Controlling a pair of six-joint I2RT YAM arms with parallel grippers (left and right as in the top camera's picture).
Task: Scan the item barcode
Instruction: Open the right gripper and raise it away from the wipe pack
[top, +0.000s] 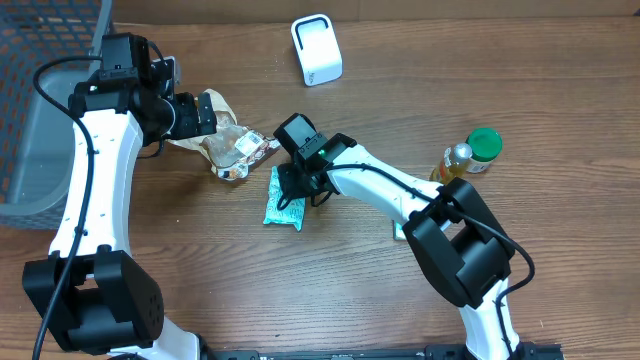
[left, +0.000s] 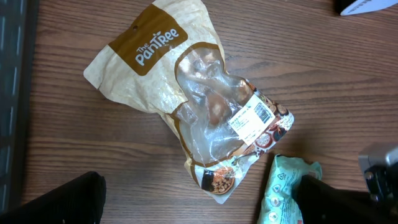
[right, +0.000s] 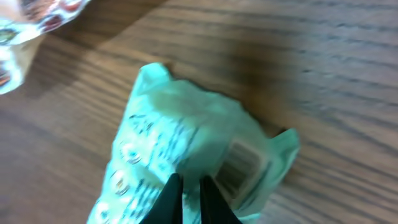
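Overhead, the right gripper (top: 291, 187) pinches the green packet (top: 283, 203), lying flat on the table (top: 400, 300), in nearly closed jaws, which are starting to open. The left gripper (top: 203, 113) hangs wide open and empty above the snack bag (top: 235, 148). The barcode (right: 239, 165) looks blurred from the right wrist.

Robotics test bench set up like a shop checkout. A left robot arm (top: 95, 190) and a right robot arm (top: 395, 188) stand at a wood-grain table (top: 560, 80). On it are a small white scanner (top: 316, 48), a grey mesh basket (top: 40, 100) and groceries: snack bag (top: 235, 145), green packet (top: 283, 205), green-capped bottle (top: 470, 155).
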